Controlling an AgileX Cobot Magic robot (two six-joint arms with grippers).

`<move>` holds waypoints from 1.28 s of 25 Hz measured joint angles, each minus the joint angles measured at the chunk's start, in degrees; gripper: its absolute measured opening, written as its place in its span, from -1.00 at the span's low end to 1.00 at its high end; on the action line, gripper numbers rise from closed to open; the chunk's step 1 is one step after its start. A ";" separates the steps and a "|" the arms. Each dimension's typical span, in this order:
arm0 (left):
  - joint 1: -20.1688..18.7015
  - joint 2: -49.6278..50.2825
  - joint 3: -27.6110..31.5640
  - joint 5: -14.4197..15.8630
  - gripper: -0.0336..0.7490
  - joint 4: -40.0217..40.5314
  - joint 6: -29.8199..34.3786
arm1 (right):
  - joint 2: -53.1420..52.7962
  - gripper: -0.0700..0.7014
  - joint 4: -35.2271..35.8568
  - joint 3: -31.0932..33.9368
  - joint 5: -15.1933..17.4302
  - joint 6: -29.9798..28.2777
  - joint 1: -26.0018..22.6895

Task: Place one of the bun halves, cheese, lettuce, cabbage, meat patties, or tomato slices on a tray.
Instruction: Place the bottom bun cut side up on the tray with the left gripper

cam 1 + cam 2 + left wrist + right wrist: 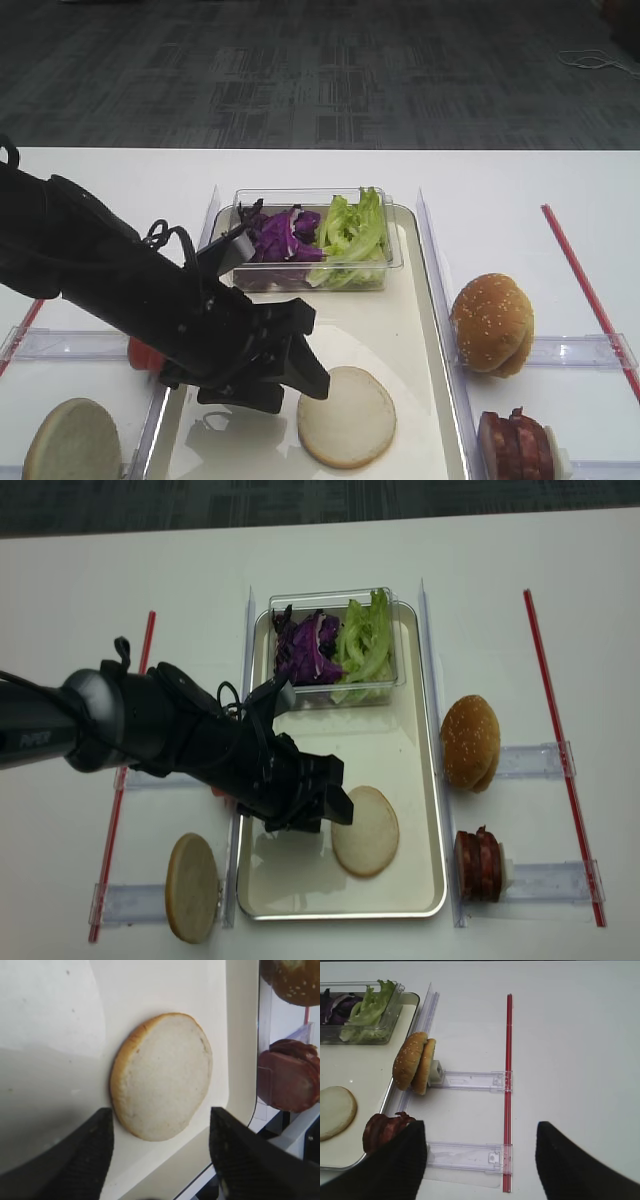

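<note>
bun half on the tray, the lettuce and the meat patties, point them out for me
bun half on the tray [365, 831], realsense overhead view, middle of its pale flat face
lettuce [352, 232], exterior high view, middle of the green leaves
meat patties [478, 863], realsense overhead view, middle of the stack

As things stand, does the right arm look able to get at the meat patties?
Probably yes. The right gripper hangs open beside the meat patties, which stand on edge outside the tray, and nothing lies over them; only the sesame bun stands nearby.

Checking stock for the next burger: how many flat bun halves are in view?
2. One bun half lies flat on the tray; the other bun half sits off the tray's left side, on the table.
</note>
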 joint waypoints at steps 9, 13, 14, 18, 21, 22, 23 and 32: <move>0.00 0.00 -0.10 1.40 0.19 3.35 -1.38 | 0.00 0.41 0.00 0.00 0.00 0.00 0.00; 0.00 0.13 -2.27 2.37 0.19 9.35 -5.54 | 0.00 0.41 0.00 0.00 0.00 0.00 0.00; 0.00 0.13 -3.06 3.05 0.19 10.59 -6.84 | 0.00 0.41 0.00 0.00 0.00 0.00 0.00; 0.00 0.13 -6.77 6.04 0.19 16.87 -11.47 | 0.00 0.41 0.00 0.00 0.00 0.00 0.00; 0.00 0.13 -9.76 8.71 0.19 22.62 -15.66 | 0.00 0.41 0.00 0.00 0.00 0.00 0.00; 0.00 0.13 -10.58 9.79 0.19 24.48 -17.23 | 0.00 0.41 0.00 0.00 0.00 0.00 0.00; 0.00 0.13 -11.56 11.03 0.19 26.23 -18.91 | 0.00 0.41 0.00 0.00 0.00 0.00 0.00; 0.00 0.13 -18.22 19.92 0.19 38.10 -28.45 | 0.00 0.41 0.00 0.00 0.00 0.00 0.00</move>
